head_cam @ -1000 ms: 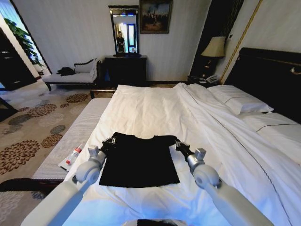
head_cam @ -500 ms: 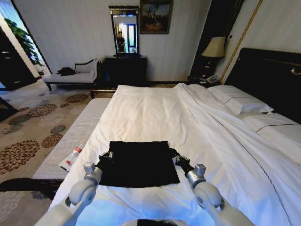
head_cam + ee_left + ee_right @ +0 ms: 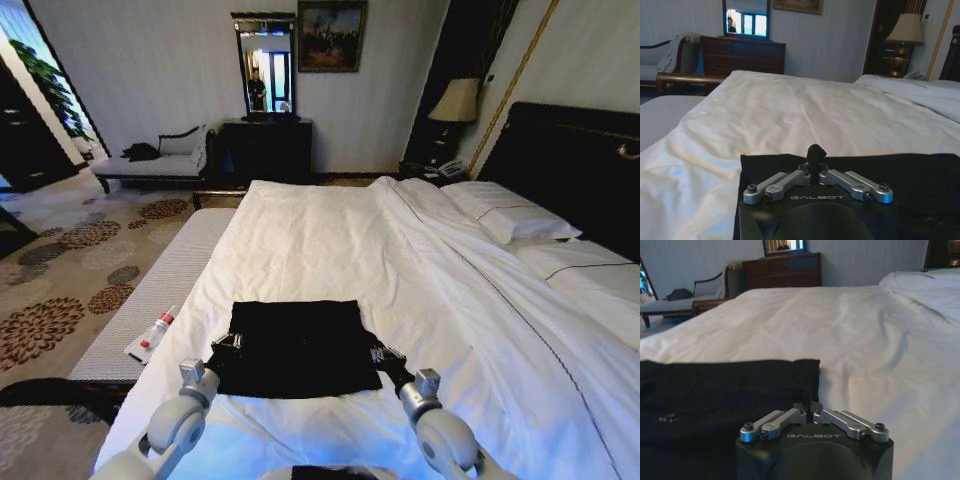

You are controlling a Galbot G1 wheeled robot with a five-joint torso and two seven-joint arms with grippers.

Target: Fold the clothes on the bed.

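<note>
So right now the shirt (image 3: 295, 348) is lying on the bed (image 3: 330, 240) near the foot end, folded over into a tidy dark rectangle on the white duvet. My left hand (image 3: 226, 347) is at its left edge and my right hand (image 3: 380, 355) at its right edge, both low and pinched on the fabric; in the left wrist view the fingertips (image 3: 816, 152) are closed with a bit of black cloth nipped between them, and the right wrist view shows that hand (image 3: 808, 407) clamped on the shirt's side edge too. My worry from here: it's soft cotton on a slippery duvet, so if I let go unevenly or lift one side first, the top layer could drag and skew the fold. Fabric could also snag on a fingertip when I release and get pulled back up. And the duvet itself is loose, so pressing down may bunch it under the shirt and wrinkle everything.
</note>
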